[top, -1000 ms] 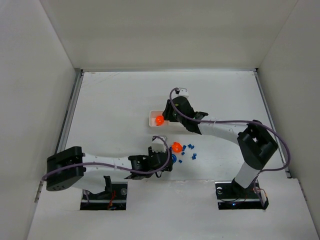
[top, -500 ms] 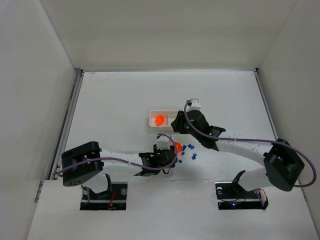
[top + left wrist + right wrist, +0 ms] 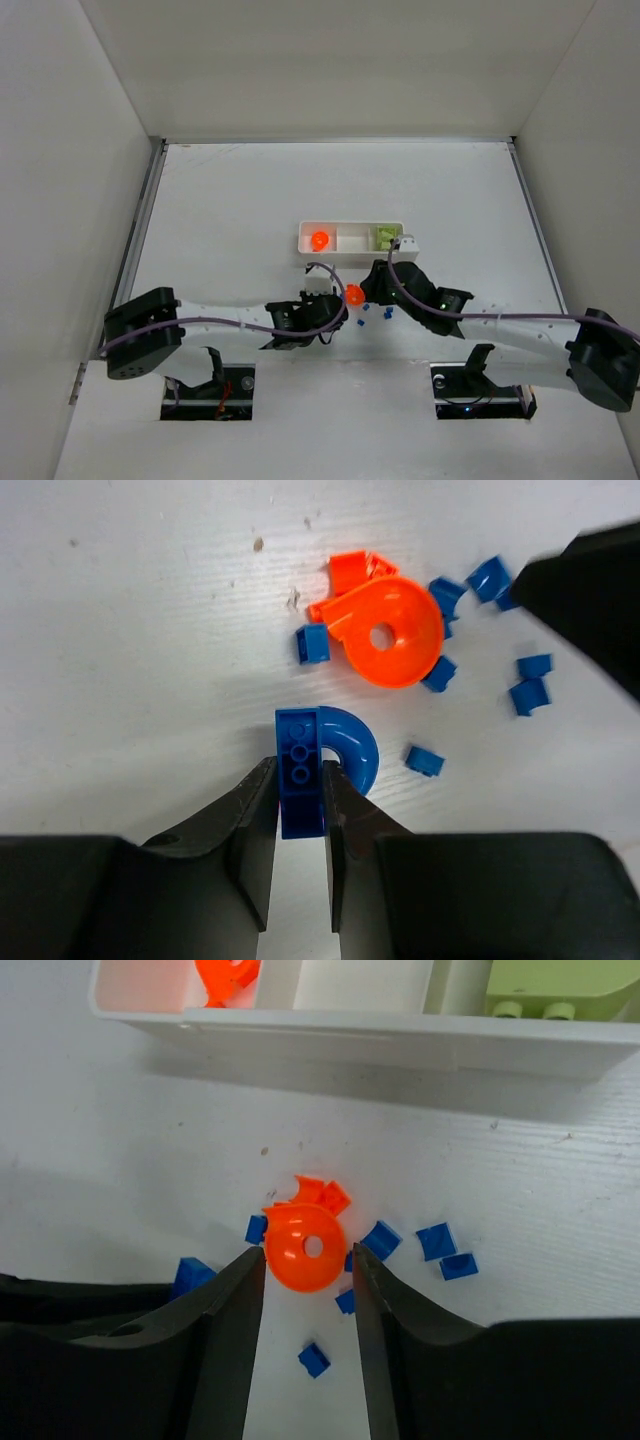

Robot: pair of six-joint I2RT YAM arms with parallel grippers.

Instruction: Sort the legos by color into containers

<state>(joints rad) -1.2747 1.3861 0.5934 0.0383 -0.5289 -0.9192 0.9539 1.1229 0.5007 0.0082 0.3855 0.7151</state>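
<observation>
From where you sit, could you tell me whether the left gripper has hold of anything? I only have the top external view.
Observer: Yes, the left gripper is shut on a blue curved brick, clamping its straight studded end.
Operator: And the right gripper?
Observer: The right gripper is open, its fingers still above the orange round piece on the table.
Operator: Is that piece alone?
Observer: No, a smaller orange piece lies against it, on the tray side.
</observation>
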